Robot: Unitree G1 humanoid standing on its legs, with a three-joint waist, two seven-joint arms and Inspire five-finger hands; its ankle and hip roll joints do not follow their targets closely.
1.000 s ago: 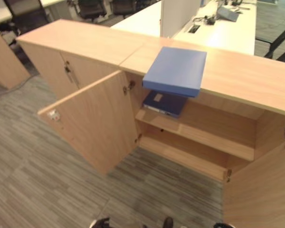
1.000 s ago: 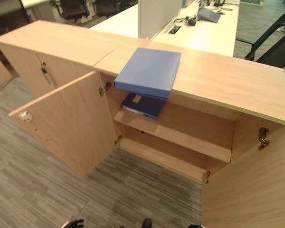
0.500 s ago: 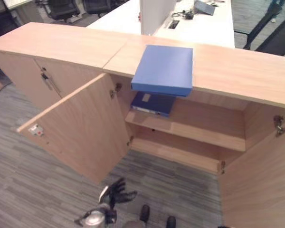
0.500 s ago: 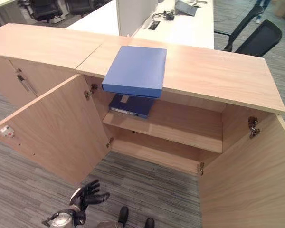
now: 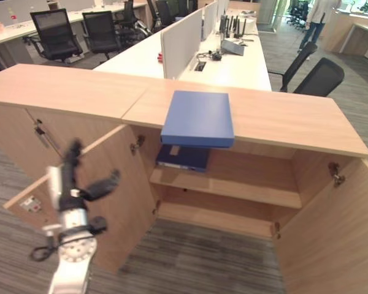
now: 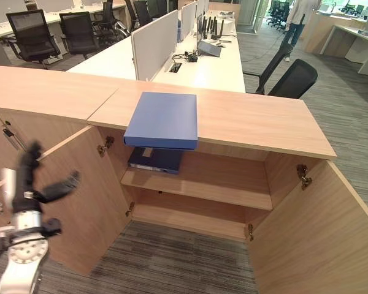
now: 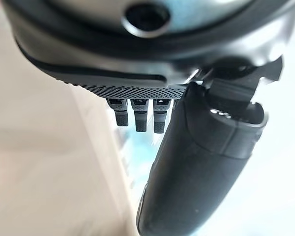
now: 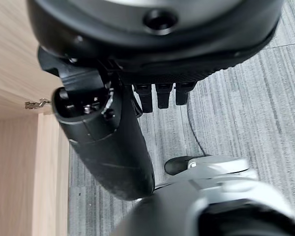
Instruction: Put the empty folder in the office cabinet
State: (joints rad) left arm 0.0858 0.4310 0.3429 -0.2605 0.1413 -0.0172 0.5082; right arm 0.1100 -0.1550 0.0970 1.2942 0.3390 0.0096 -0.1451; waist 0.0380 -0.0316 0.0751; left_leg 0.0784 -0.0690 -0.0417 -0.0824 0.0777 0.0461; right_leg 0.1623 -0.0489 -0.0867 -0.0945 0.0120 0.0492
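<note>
Blue folder (image 5: 198, 117) lies flat on the cabinet (image 5: 294, 119) top at centre frame, its near edge overhanging the open compartment. Second, darker folder (image 5: 183, 157) sits on the upper shelf (image 5: 251, 188) just below it. Both doors open: left door (image 5: 119, 184) swung out at lower left, right door (image 5: 337, 239) at lower right.

Left hand (image 5: 73, 187) is raised at lower left of the head views, in front of the left door, fingers spread and relaxed, holding nothing, well apart from the folder. Right hand (image 8: 113, 132) shows in its own wrist view, low by the carpet (image 8: 236, 113) and a door hinge, fingers straight, empty.

Step, as I judge it: approach, grasp not yet started. Next move calls for reaching up and across to the folder's overhanging edge, gripping it, then lowering it onto a shelf without clipping the left door.

Versus half a second ago: camera has tilted up, more of the office behind shows; left hand has risen from the bottom edge to door height. Folder hasn't moved on the top.
</note>
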